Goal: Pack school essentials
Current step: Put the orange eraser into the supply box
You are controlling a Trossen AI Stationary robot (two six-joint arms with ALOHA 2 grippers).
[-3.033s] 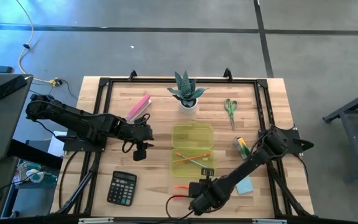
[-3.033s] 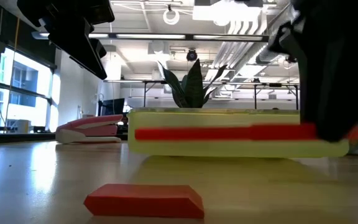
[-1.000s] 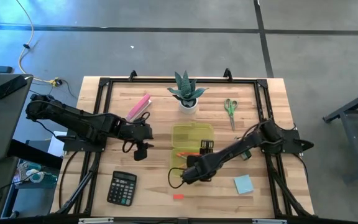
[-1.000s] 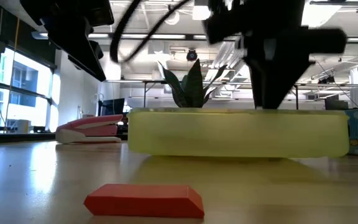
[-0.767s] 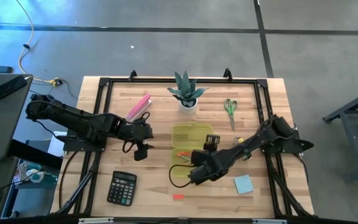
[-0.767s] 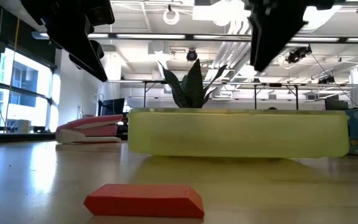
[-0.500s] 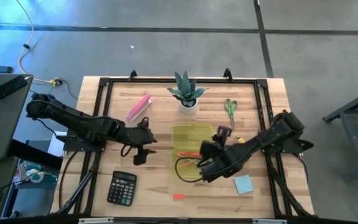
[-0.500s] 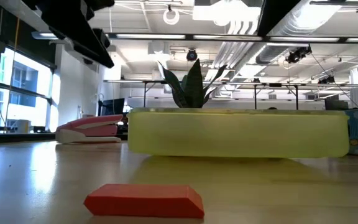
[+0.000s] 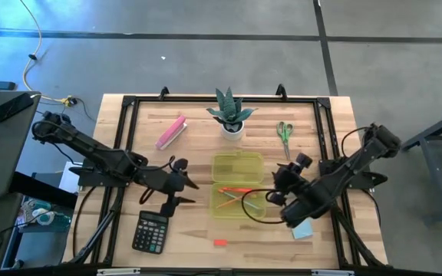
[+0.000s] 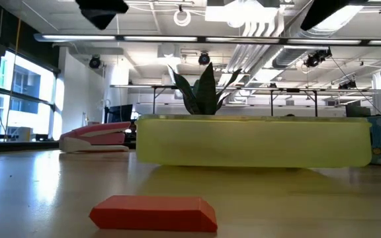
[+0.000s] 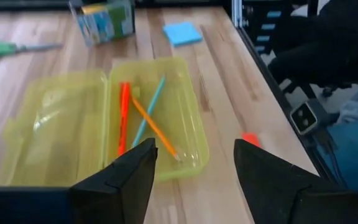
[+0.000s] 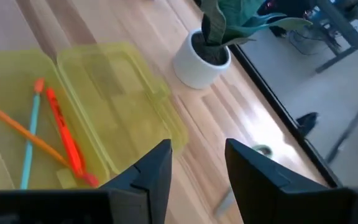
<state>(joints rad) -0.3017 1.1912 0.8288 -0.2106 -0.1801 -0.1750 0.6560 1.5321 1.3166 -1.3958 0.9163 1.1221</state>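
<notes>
An open yellow case (image 9: 238, 184) lies mid-table, and its tray (image 11: 160, 124) holds a red-orange pen (image 11: 123, 118), an orange pencil (image 11: 154, 127) and a light-blue pencil (image 11: 146, 115). My left gripper (image 9: 187, 185) hovers open and empty, left of the case. My right gripper (image 9: 280, 179) hovers open and empty over the case's right side. Green-handled scissors (image 9: 284, 134) lie flat at the far right. The light-blue note pad (image 9: 304, 228) lies under my right arm, and the green/yellow block (image 11: 101, 18) stands right of the case.
A potted plant (image 9: 231, 115) stands behind the case. A pink bar (image 9: 171, 132) lies at the far left, and a black calculator (image 9: 150, 231) sits near the front left. A small red block (image 9: 219, 242) lies by the near edge. A black frame (image 9: 129, 103) rims the table.
My right gripper has risen from over the case's tray and swung toward the table's far side and a little to the right, rolling as it went. The red-orange pen stays in the tray. My left gripper has risen and swung toward the near edge and the case.
</notes>
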